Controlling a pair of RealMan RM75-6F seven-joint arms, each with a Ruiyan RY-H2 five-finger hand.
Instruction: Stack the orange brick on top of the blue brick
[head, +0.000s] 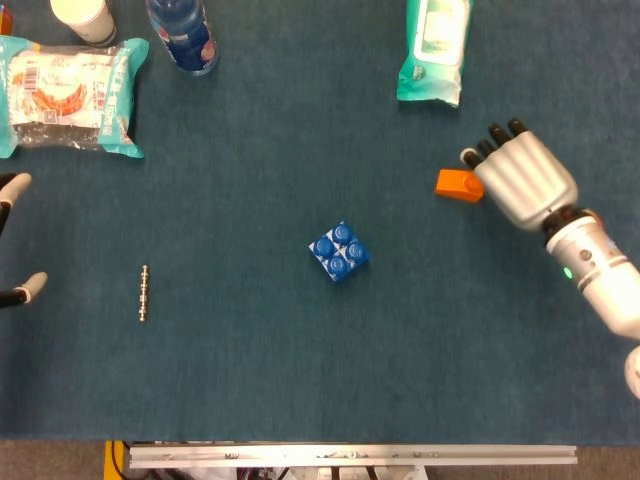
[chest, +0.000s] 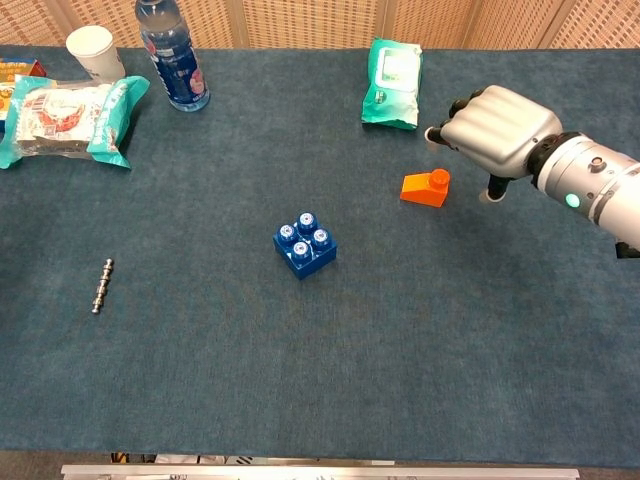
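The right hand (chest: 497, 128) hovers with its fingers apart and holds nothing; the orange brick (chest: 425, 188) lies just beside it on the side toward the table's middle, apart from the fingers. The blue brick (chest: 305, 245) sits farther out the same way, studs up, well apart from both. The left hand (head: 12, 240) shows only as fingertips at the frame edge, so its pose cannot be told. To grasp well, the right hand should likely close on the orange brick's sides, keep it level, then line its underside up with the blue studs. Beyond lie a wipes pack (chest: 391, 68), a metal rod (chest: 101, 286), a bottle (chest: 170, 48), a cup (chest: 93, 49) and a snack bag (chest: 68, 115) on the blue mat (chest: 320, 370), with wicker panels (chest: 300, 20) behind.
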